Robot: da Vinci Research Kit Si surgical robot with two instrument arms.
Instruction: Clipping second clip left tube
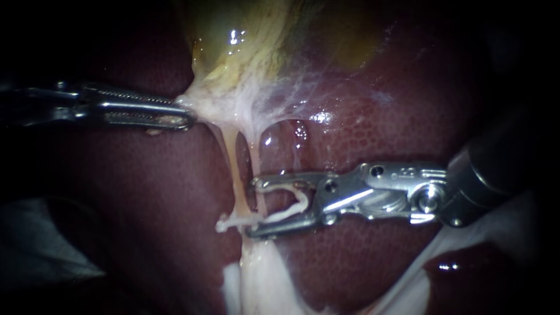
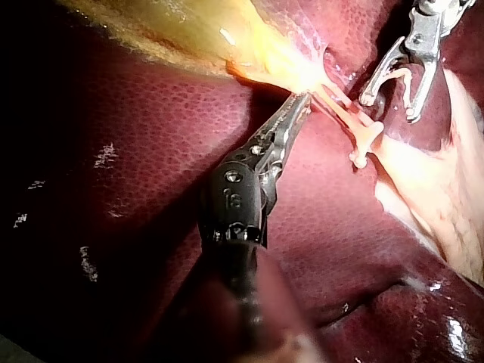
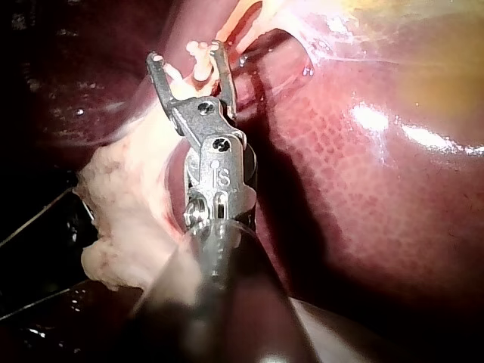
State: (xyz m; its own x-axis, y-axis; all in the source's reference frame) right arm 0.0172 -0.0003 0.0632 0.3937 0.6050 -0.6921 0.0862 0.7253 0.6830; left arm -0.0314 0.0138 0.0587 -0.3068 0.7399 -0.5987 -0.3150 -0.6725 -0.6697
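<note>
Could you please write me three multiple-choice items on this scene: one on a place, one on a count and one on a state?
1. Where does the closed clip sit?
A. on the left tube, near the right instrument
B. held inside the right instrument
C. loose, touching no tube

2. How many clips show?
A. one
B. two
C. four

3. The left instrument is:
A. open, holding nothing
B. shut on pale tissue
C. out of view

Answers:
1 A: the closed clip pinches the left tube just off the right instrument's tip.
2 B: there is that one plus the loaded clip, which the right instrument carries.
3 B: the left instrument clamps the pale tissue.
</note>
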